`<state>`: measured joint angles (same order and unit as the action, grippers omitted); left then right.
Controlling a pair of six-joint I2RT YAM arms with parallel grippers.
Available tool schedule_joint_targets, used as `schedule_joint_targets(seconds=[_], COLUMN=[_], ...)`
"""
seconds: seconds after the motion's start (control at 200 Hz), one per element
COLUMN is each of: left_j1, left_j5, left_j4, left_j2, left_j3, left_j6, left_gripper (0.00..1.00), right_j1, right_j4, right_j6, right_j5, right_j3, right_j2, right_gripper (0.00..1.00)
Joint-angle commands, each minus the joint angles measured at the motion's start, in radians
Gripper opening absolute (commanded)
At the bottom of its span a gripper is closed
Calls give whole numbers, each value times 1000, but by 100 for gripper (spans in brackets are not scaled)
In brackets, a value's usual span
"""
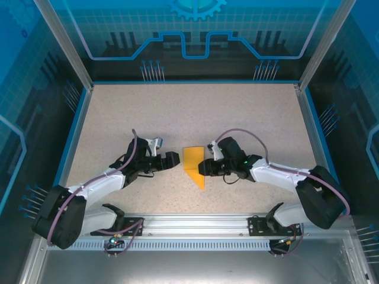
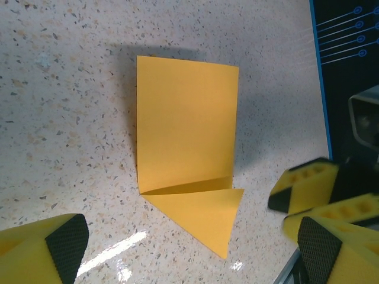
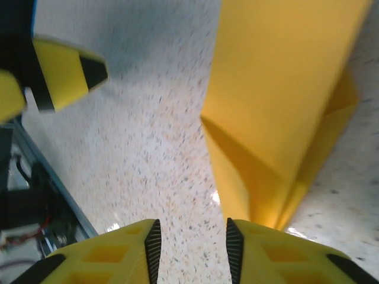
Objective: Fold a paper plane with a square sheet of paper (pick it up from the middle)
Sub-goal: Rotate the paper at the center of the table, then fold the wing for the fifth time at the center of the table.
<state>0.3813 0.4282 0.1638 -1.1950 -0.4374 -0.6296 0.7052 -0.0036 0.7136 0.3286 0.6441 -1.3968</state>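
starting at my own side, just past the rail where both my arms are bolted, the first thing i meet is the pointed end of the square sheet of paper. it does not look square now: it lies doubled over on the table with one corner turned in to make a slanting nose, and that nose aims back toward me. so its long axis runs straight away from me, and it sits between my two hands, which face it from either flank.

my right gripper is the nearer one. it is low at the sheet's right edge, jaws set to a narrow gap. through that gap i see bare table, and the lifted fold of the paper stands just beside one finger, not between the pads. whether it touches that finger i cannot tell, but i judge this hand has hold of nothing.

my left gripper stands just off the left edge, apart from the paper, spread wide and empty.

farther out lies the sheet's straight, unfolded end. any next fold has to follow that away-running crease, i judge, and the right hand is better placed to start it.
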Motion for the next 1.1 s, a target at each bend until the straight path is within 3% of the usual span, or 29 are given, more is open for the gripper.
schedule_joint_targets(seconds=[0.0,0.18,0.49,0.75,1.09], left_j1=[-9,-9,-9,0,76], left_j5=[20,27,58,101,87], left_j4=[11,14,29,44,64], left_j2=[0,-10,-35,-96,-242], left_j3=[-24,-25,-40,-64,-140], left_j6=[0,-1,-12,-28,-89], left_gripper=[95,95,94,93,91], right_j1=[48,34,-20,-88,-148], right_j4=[-37,-61,16,179,374], right_j6=[-21,-31,-14,24,86], right_j5=[-29,-59,-7,70,134], right_j3=[75,91,66,-37,-146], right_j2=[-36,-100,-209,-248,-278], right_gripper=[32,28,27,27,27])
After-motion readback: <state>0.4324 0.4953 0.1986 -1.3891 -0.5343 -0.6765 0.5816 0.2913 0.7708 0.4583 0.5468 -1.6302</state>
